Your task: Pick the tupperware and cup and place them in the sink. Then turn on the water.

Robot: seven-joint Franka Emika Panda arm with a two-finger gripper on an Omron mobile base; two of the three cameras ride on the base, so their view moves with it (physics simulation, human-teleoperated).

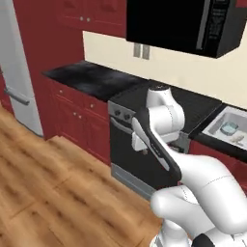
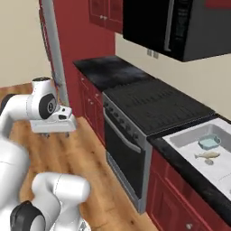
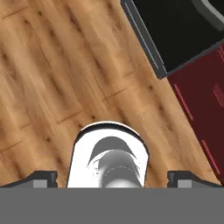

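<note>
1. While the arm was folded close over its base, the gripper (image 3: 112,180) was seen in the hand view with its two dark finger tips (image 3: 43,178) set wide apart at the bottom corners, and nothing was held between them.
2. Wooden floor (image 3: 52,78) was seen below the hand, with the lower front edge of the black oven (image 3: 175,30) and a strip of red cabinet (image 3: 203,109) at the upper right of that view.
3. The hand (image 2: 53,122) was carried out to the left of the right base view, over the floor and well apart from the counter.
4. The sink (image 2: 189,137) was found at the far right of both base views, sunk into the black counter (image 2: 180,158) just beside the stove (image 2: 153,106).
5. The tupperware (image 2: 210,142) was seen lying in the sink basin, pale blue and upright.
6. A small tan fish (image 2: 206,155) was seen just beside the tupperware on the sink's surface; whether the two touched could not be told.
7. In the left base view the tupperware (image 1: 230,128) was seen again in the basin, with the fish (image 1: 237,138) near it.
8. A black microwave (image 1: 183,24) was hung above the stove, and a grey fridge (image 1: 17,82) stood at the far left.
</note>
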